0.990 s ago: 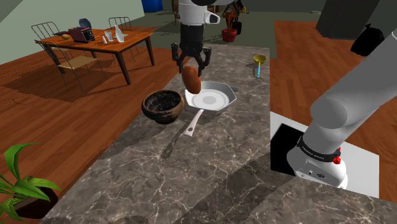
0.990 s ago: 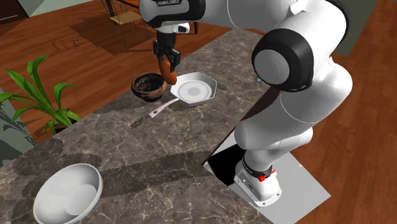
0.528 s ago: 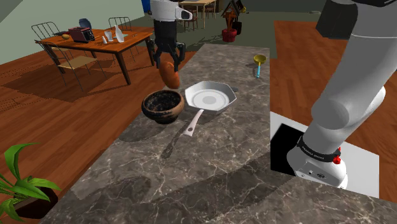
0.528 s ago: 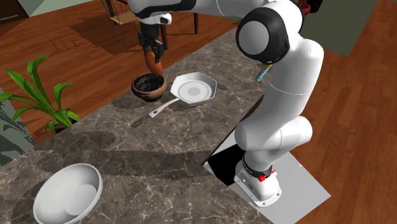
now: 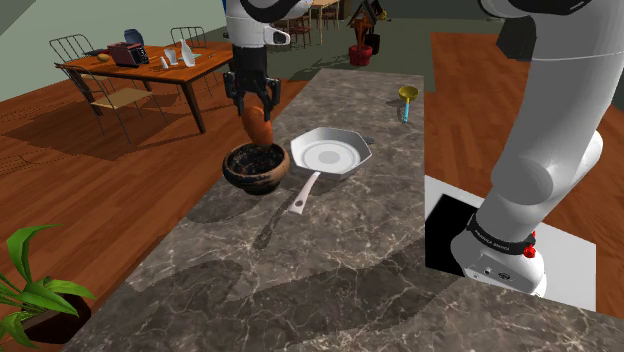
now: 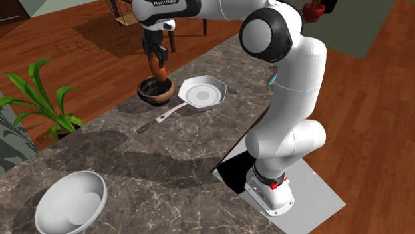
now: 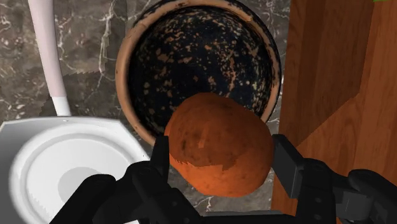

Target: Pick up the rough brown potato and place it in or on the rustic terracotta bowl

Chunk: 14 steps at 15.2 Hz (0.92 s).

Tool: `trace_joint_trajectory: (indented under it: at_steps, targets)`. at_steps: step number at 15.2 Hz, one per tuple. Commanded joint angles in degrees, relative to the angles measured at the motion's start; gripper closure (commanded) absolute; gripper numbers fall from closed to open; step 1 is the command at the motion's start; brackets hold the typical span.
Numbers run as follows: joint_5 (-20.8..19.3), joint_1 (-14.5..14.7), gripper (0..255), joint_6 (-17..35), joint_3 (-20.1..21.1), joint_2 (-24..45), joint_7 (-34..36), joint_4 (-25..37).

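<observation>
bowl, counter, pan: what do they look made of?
Bowl: probably terracotta, with a matte orange-brown rim and a dark, speckled inside. Counter: dark marble-like stone, judging by the pale veins throughout. Pan: drawn plain white and smooth, so its material can't be told.

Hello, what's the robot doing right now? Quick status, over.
Jaws shut on potato. Potato hangs over dark bowl, not yet released. White pan beside bowl, nothing blocking the drop.
</observation>
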Motion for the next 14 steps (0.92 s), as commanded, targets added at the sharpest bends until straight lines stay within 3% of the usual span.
trace_joint_trajectory:
  at_steps: [1, 10, 14]
  targets:
    - [-0.3, 0.2, 255, 1.5, -0.1, 0.5, 0.2, -1.1]
    - [-1.5, 0.2, 255, 8.4, -0.7, 2.0, 0.3, -6.8]
    - [-1.5, 0.2, 255, 8.4, -0.7, 2.0, 0.4, -6.8]
